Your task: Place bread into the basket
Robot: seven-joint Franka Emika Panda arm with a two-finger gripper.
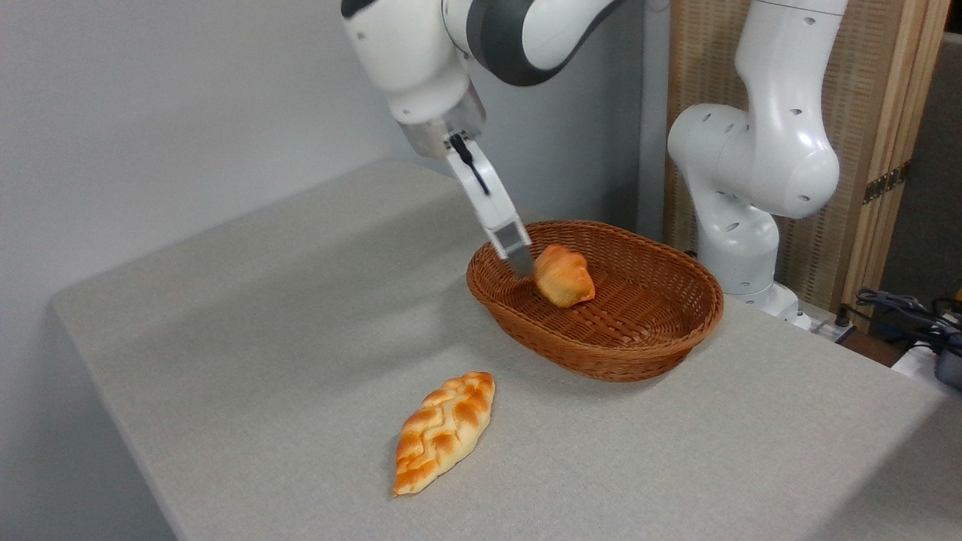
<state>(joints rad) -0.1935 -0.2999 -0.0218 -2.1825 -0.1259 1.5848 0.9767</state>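
Note:
The bread [565, 276], a small round orange-brown bun, lies tilted inside the left half of the wicker basket [639, 353], on its woven floor. My gripper [524, 264] reaches down from the upper left over the basket's left rim and is open beside the bun's left edge. Only the near finger [505, 225] shows; the other is hidden behind it. The finger looks slightly blurred.
A longer pointed braided loaf [445, 430] lies on the grey table [263, 338] in front of the basket, to its left. The arm's white base [740, 225] stands behind the basket on the right. Cables [909, 315] lie off the table's right edge.

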